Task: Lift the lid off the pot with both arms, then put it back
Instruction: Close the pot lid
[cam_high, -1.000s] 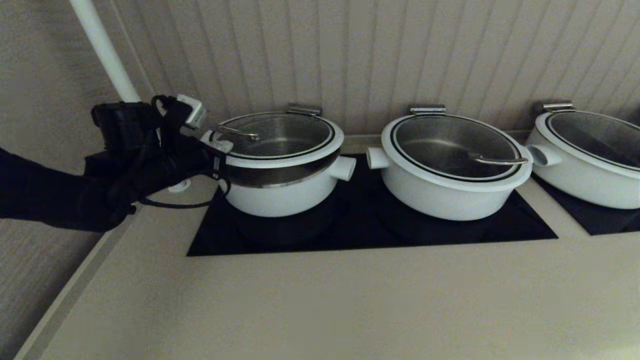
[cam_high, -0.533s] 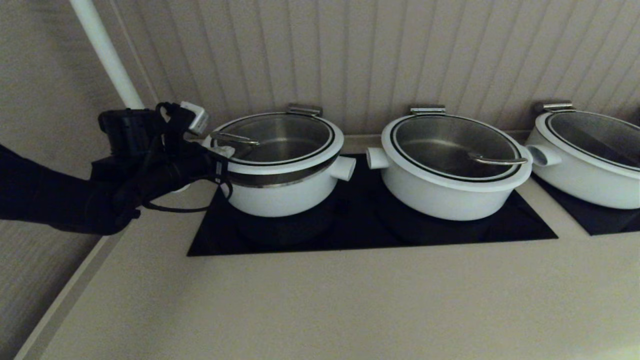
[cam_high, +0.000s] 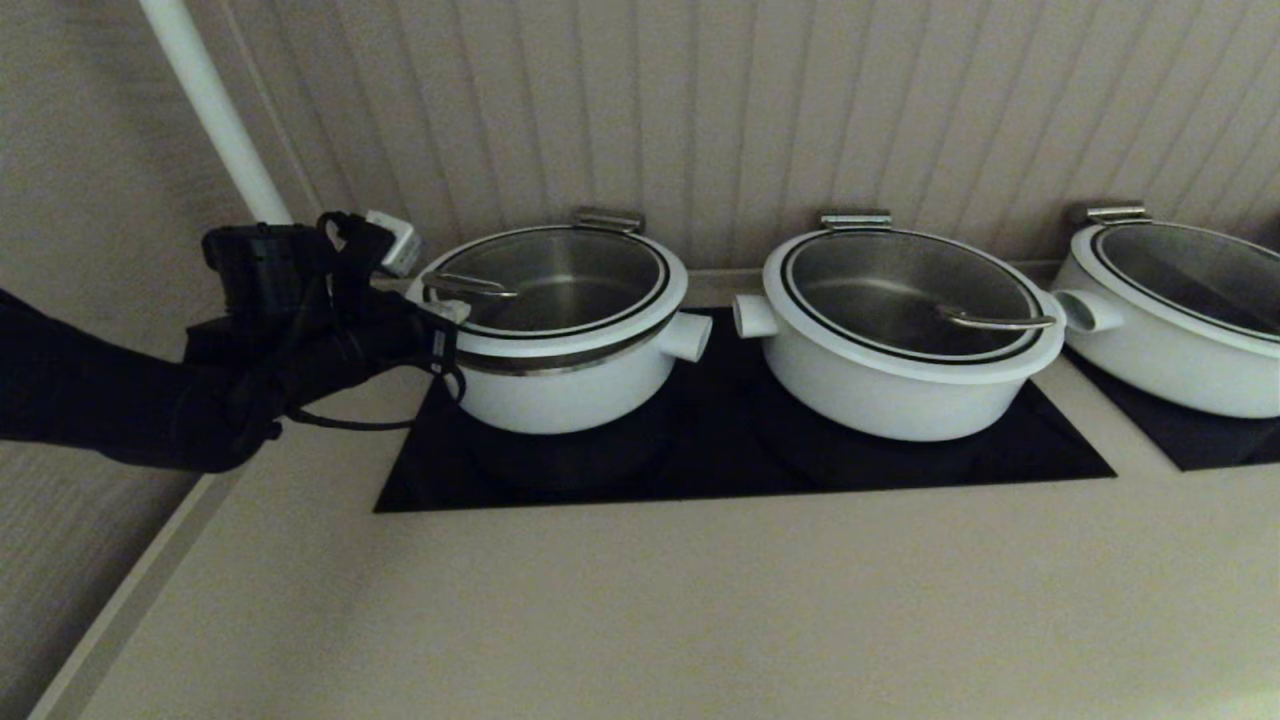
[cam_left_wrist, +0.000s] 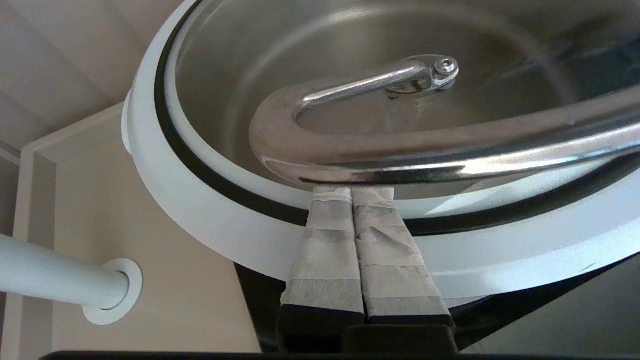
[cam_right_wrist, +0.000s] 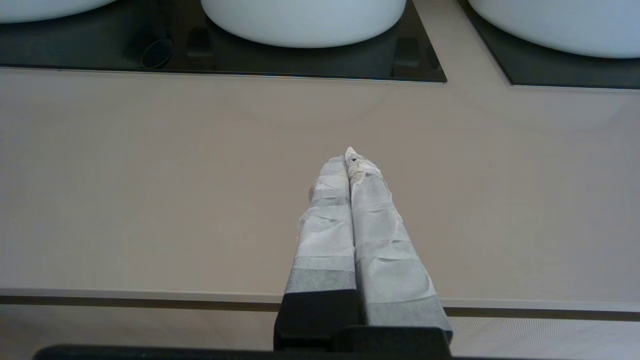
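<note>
Under handle (cam_left_wrist: 350, 155): left end effector (cam_left_wrist: 353, 192)

Lid (cam_high: 553, 272): white rim w/ black ring, steel loop. Pot (cam_high: 565, 390) was white, on black hob panel (cam_high: 740, 455); counter (cam_high: 640, 610) beige, wall (cam_high: 760, 110) beige w/ vertical ribs.

A beige counter (cam_high: 640, 600) fills the lower frame. Two black glass panels (cam_high: 740, 450) are set into it, centre and right edge. Three white pots (cam_high: 570, 390) stand on them.

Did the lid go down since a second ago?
Yes. The lid has come down toward the pot; the steel band showing under its left edge has narrowed.
</note>
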